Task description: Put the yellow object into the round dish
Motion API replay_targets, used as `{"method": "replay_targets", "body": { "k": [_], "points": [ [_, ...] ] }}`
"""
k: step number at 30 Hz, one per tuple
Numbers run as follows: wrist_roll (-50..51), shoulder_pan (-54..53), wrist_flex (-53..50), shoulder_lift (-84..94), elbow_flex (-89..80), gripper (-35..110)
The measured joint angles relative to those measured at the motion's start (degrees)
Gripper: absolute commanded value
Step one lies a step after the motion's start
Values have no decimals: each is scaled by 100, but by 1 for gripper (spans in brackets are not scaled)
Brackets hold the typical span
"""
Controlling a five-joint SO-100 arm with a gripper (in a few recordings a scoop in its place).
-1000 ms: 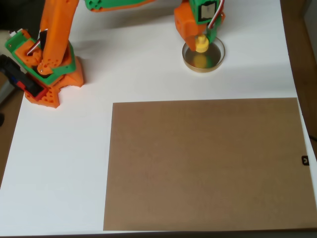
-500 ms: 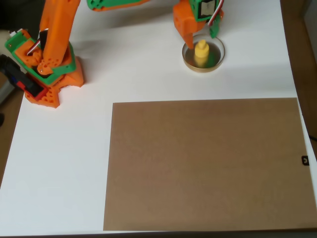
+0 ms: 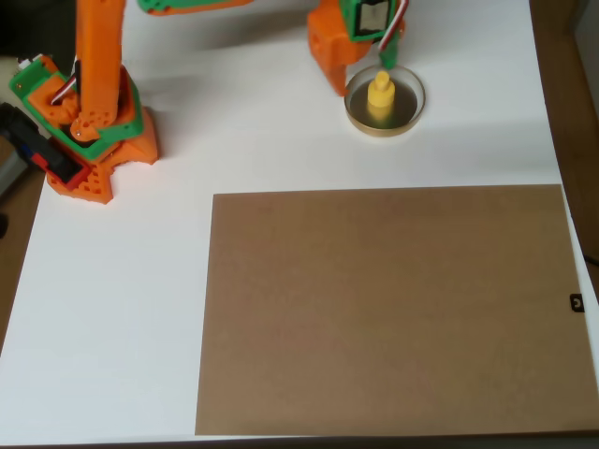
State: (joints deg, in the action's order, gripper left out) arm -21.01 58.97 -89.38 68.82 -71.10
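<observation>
The yellow object [image 3: 380, 95] stands upright inside the round dish [image 3: 385, 101], knob on top, near the dish's middle. The dish has a tan rim and a dark inside and sits at the top right of the white table. My orange and green gripper [image 3: 365, 73] hangs just behind and to the left of the dish, open, with nothing between its fingers. One orange finger [image 3: 336, 75] reaches down beside the dish's left rim, and the green finger [image 3: 387, 54] is at the dish's far edge.
A large brown board [image 3: 388, 309] covers the lower right of the white table [image 3: 112, 309]. The arm's orange and green base [image 3: 84, 131] stands at the upper left. The table's right edge runs well to the right of the dish.
The gripper let go of the yellow object, which now stands in the dish. The gripper opened and has drawn back up and to the left.
</observation>
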Motion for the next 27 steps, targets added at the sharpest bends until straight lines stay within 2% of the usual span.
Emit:
{"method": "replay_targets", "body": {
  "k": [9,18,27],
  "points": [
    [-580,-633,35,2092,-1854,25],
    [-1011,-2136,35,4254,-3226,25],
    [-721,-3674,431,5607,-4025,24]
  ]
}}
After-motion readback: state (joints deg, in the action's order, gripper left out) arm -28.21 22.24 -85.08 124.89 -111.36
